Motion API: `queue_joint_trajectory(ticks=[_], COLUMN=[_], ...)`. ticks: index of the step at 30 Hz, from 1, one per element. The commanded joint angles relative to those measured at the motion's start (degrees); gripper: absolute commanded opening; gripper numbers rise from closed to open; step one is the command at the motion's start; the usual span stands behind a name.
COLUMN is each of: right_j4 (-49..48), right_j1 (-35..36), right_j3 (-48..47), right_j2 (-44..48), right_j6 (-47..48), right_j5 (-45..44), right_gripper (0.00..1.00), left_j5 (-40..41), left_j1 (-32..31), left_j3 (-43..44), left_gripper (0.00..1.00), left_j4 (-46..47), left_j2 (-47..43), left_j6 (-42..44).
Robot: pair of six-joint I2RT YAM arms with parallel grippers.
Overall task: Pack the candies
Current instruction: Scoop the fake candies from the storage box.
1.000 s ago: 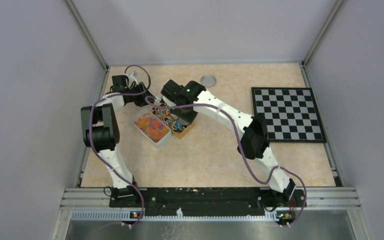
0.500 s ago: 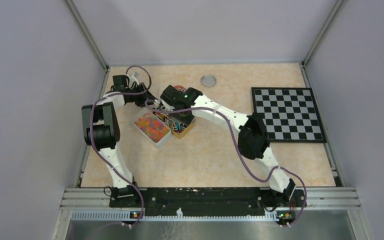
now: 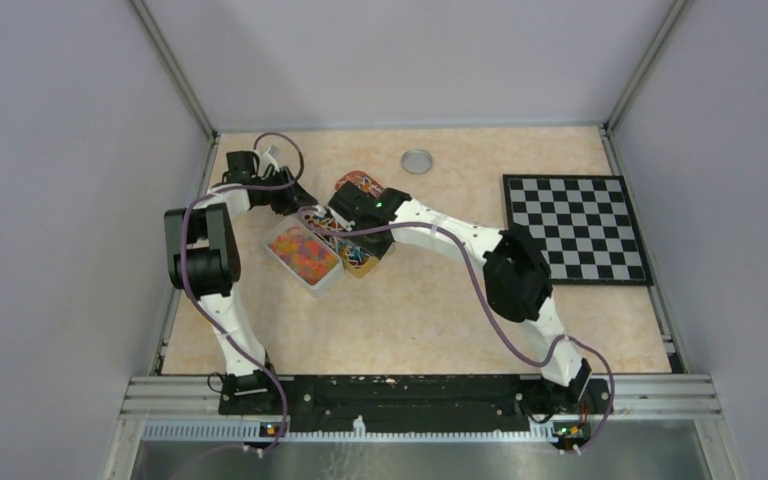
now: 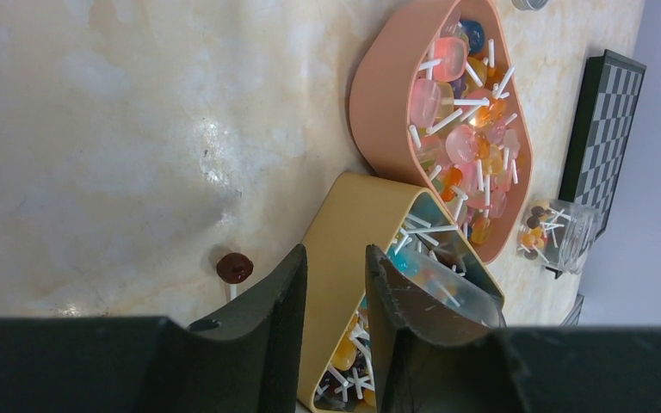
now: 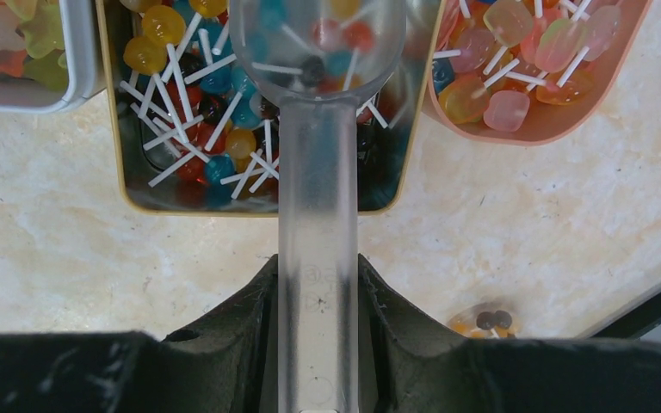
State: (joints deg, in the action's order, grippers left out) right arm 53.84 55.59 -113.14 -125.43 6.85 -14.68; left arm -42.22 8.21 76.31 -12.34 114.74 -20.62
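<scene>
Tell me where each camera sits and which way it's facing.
Top external: above and behind the bases, looking down at the table; the left arm and right arm show.
Left wrist: on the left arm, looking along the left tool at the yellow tray.
Right wrist: looking down past the right tool and its scoop into that tray.
Shared: both wrist views show the yellow tray and pink tray.
</scene>
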Motion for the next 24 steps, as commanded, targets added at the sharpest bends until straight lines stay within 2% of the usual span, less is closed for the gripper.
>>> queue_joint_trajectory(ticks=[1, 16, 24], right_j4=[-7.4, -15.3, -21.7], right_j1=[-0.1, -1.1, -2.5], right_j3=[3.8, 10.7, 18.4], right_j2=[5.1, 7.0, 10.7], right_j6=[-1.6, -2.9, -4.1], right_j5=[0.5, 2.6, 4.9], right_gripper=[0.0, 0.0, 0.0], left_j5=[-1.8, -3.2, -3.0], left_j1=[0.2, 0.2, 0.2], left_j3=[2.0, 1.7, 1.9], left_gripper=[0.37, 0.36, 0.36], left_j4=[0.6, 1.4, 1.3], left_j2=[0.0, 0.6, 0.7], left_j6=[0.6, -0.4, -0.1])
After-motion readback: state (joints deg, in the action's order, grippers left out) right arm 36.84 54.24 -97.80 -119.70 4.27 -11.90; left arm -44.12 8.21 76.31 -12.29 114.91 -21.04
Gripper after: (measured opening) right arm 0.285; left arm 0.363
